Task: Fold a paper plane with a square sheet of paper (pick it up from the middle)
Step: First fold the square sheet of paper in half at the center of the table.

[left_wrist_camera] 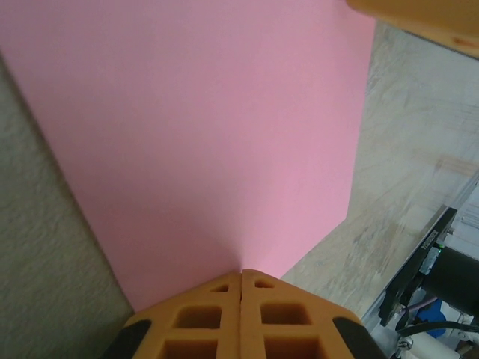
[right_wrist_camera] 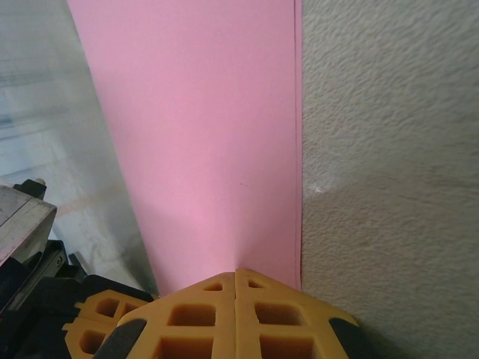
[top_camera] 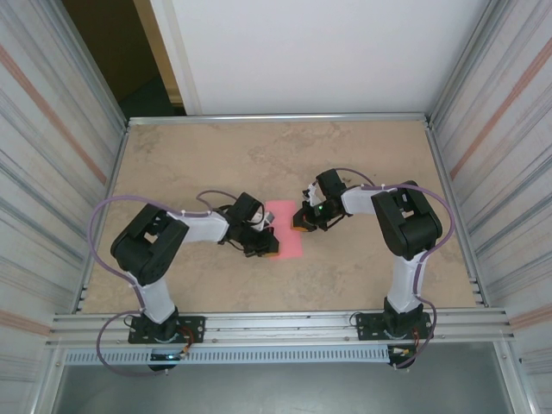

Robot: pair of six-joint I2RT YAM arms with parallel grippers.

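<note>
The sheet of paper (top_camera: 285,226) lies flat on the table as a narrow pink rectangle, folded over. In the right wrist view the paper (right_wrist_camera: 209,134) shows two layered edges along its right side. My left gripper (top_camera: 266,244) is shut, and in its wrist view the closed tips (left_wrist_camera: 241,273) touch the near part of the pink paper (left_wrist_camera: 209,134). My right gripper (top_camera: 299,224) is shut too, its closed tips (right_wrist_camera: 236,271) resting on the paper near the layered edge. I see no paper between either pair of fingers. The two grippers face each other across the sheet.
The beige table (top_camera: 362,164) is ringed by a metal rail (top_camera: 276,118) and corrugated side walls. Purple cables loop off both arms. An orange finger of the left gripper (right_wrist_camera: 97,329) sits close to the right gripper's tips.
</note>
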